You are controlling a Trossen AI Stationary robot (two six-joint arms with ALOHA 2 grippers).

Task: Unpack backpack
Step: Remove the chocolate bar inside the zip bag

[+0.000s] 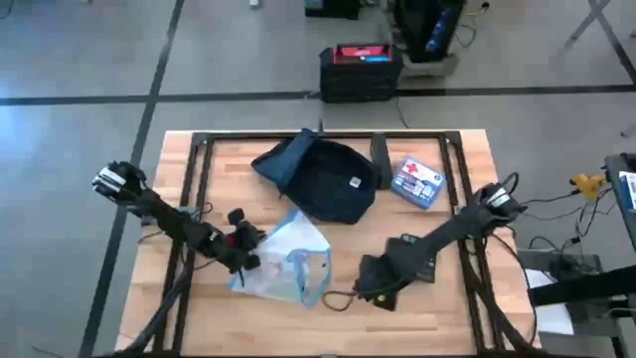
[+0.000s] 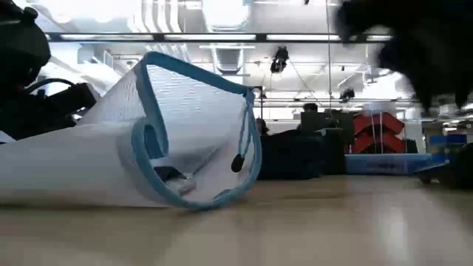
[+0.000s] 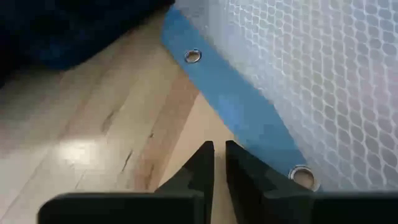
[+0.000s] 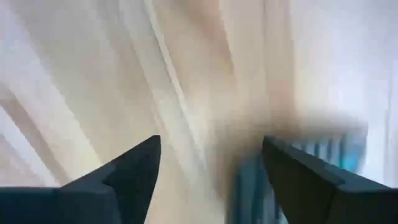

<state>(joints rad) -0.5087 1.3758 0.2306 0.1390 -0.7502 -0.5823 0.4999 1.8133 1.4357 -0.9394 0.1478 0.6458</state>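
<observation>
The dark navy backpack (image 1: 323,177) lies on the table's far middle; it also shows far back in the low view (image 2: 295,155). A clear mesh pouch with blue edging (image 1: 288,261) lies on the near middle, its open mouth toward the low camera (image 2: 177,140). My left gripper (image 1: 243,249) is shut, low over the wood at the pouch's left side; its fingertips (image 3: 219,155) stand beside the pouch's blue edge strip (image 3: 236,106). My right gripper (image 1: 378,286) is open and empty (image 4: 211,168) to the right of the pouch, near the table's front. My left gripper is shut right beside the pouch's blue edge strip (image 3: 273,143), near a metal eyelet (image 3: 303,176). It comes from the table's left, low over the wood. Whether a finger touches the strip I cannot tell.
A small blue-white box (image 1: 417,182) lies right of the backpack. A dark flat item (image 1: 412,257) and a thin dark cord (image 1: 338,298) lie by my right arm. A black metal frame (image 1: 199,139) rims the table. A black crate (image 1: 360,72) stands beyond the far edge.
</observation>
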